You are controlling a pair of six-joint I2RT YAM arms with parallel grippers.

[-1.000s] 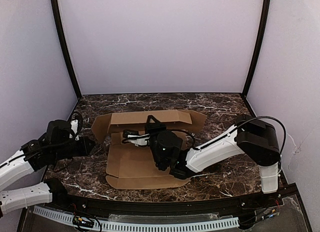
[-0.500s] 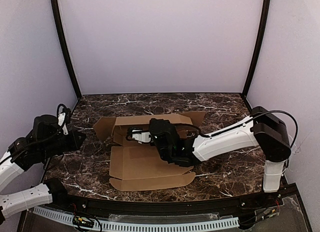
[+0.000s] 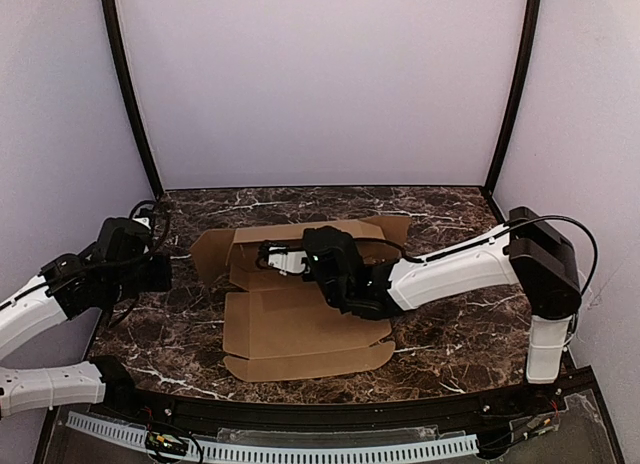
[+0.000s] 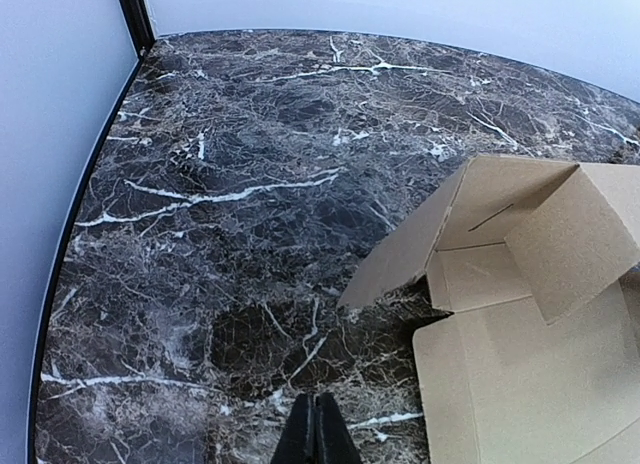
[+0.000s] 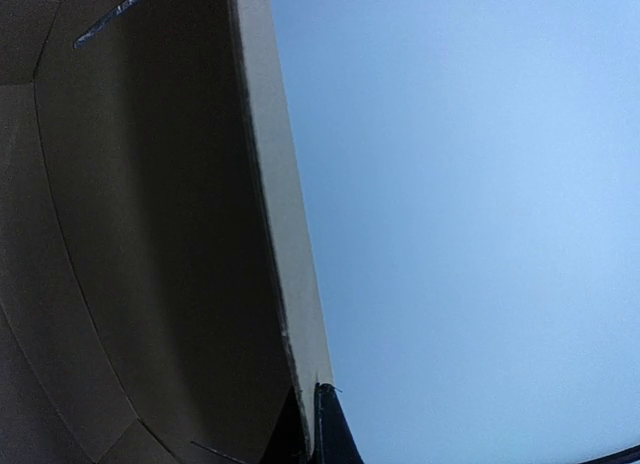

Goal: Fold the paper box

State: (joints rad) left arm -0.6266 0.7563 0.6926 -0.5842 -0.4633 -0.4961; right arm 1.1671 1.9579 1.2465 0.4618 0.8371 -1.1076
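The paper box (image 3: 300, 329) is a brown cardboard die-cut sheet lying on the marble table, with its rear panel and side flaps raised. It also shows in the left wrist view (image 4: 530, 364). My right gripper (image 3: 264, 255) reaches over the sheet from the right and is shut on the edge of the raised rear panel; in the right wrist view the panel edge (image 5: 285, 234) runs down into my gripper (image 5: 312, 424). My left gripper (image 3: 163, 274) is shut and empty, above bare table left of the box, also seen in its wrist view (image 4: 317, 429).
The dark marble table (image 3: 450, 334) is enclosed by pale walls at the back and both sides, with black corner posts (image 3: 130, 94). A black rail with a white perforated strip (image 3: 330, 449) runs along the near edge.
My left gripper has drawn back to the left, away from the box's left flap. My right gripper has moved toward the back with the rear panel, which now stands more upright.
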